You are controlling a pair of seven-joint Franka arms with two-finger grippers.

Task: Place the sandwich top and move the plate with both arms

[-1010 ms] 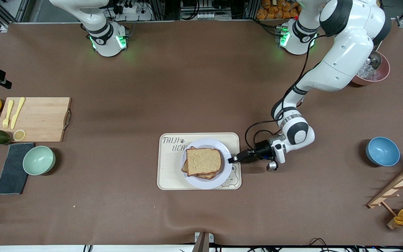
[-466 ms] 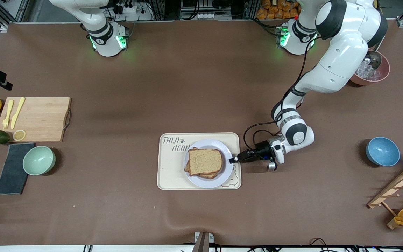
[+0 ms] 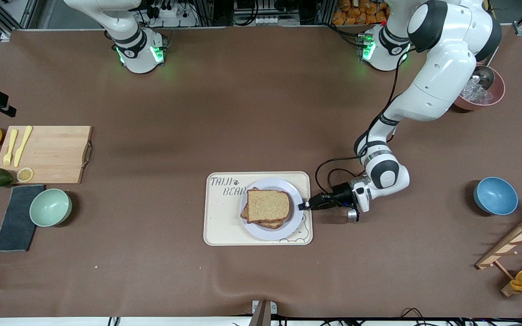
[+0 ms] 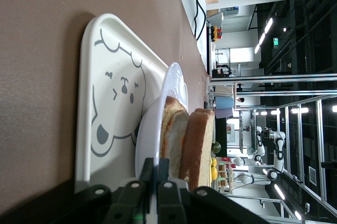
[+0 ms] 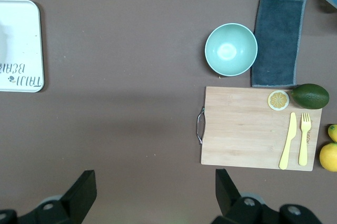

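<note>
The small round pale lavender-white plate (image 3: 271, 208), judged stiff, light and slick-rimmed, was carried on the cream rectangular tray (image 3: 218, 226). It bore the brown wholemeal bread slice (image 3: 268, 205), judged soft, stacked on another slice. The left gripper (image 3: 305, 206) was pinched on the plate's rim, judged the best hold. Against the earlier frames, the plate had been drawn slightly toward the left arm's end. The right gripper (image 5: 152, 182) waited spread, high above the table.
</note>
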